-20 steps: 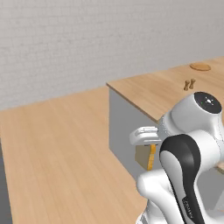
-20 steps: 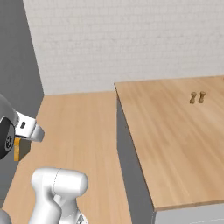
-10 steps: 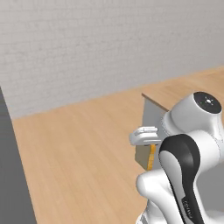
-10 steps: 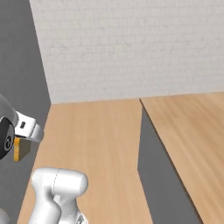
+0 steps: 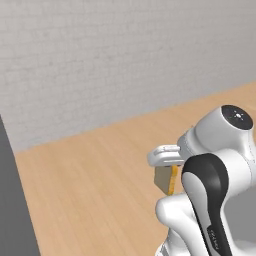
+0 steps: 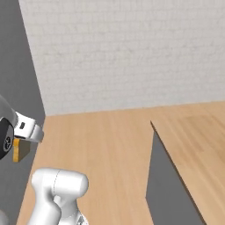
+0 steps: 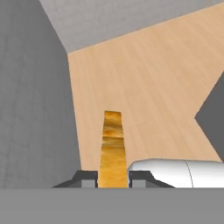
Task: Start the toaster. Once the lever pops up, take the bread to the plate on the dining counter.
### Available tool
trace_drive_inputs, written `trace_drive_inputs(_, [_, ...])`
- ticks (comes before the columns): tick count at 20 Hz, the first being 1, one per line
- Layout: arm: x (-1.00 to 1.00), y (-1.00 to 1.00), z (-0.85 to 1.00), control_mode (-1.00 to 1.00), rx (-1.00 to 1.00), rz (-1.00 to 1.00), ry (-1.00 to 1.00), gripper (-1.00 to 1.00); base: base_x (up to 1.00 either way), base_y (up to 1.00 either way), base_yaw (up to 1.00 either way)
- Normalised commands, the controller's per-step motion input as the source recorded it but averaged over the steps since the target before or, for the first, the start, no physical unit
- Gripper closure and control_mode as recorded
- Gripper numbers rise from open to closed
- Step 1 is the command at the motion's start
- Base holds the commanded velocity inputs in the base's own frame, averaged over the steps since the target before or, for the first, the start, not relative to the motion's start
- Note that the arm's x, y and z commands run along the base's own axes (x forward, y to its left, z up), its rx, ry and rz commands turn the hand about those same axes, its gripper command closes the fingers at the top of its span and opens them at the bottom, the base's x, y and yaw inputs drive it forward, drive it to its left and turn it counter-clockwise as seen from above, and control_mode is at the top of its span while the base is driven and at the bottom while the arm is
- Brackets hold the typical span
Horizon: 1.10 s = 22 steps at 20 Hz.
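Brick wall and bare wood floor, bread in transit.
Pincer (image 7: pixel 113 177) is clamped on the bread (image 7: pixel 113 144), crust edge-on between its tips and clear of the floor, likely for carrying; the dining counter (image 6: pixel 193 145) lies off to its right.

Bread (image 7: pixel 112 146): mottled orange-brown crust, rough-looking; pale tan matt face (image 5: pixel 163 177).
Fingers (image 7: pixel 85 179): dark, matt, plastic-like.
Counter (image 6: pixel 197 145): light wood top with faint grain, satin; plain grey matt side.
Floor (image 5: pixel 95 175): light wood, smooth, matt.
Wall (image 6: pixel 132 52): whitish-grey brick pattern, matt, lightly textured.
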Motion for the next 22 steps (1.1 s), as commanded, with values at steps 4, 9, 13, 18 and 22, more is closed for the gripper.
trace_drive_inputs(4, [0.0,0.0,0.0,1.0,0.0,0.0,0.0,1.0,1.0,0.01,-0.22])
trace_drive_inputs(9, [0.0,0.0,0.0,1.0,0.0,0.0,0.0,1.0,1.0,0.0,-0.22])
trace_drive_inputs(13, [0.0,0.0,0.0,1.0,0.0,0.0,0.0,1.0,1.0,0.0,-0.26])
trace_drive_inputs(18, [0.0,0.0,0.0,1.0,0.0,0.0,0.0,1.0,1.0,0.0,-0.31])
trace_drive_inputs(22, [0.0,0.0,0.0,1.0,0.0,0.0,0.0,1.0,1.0,0.0,-0.35])
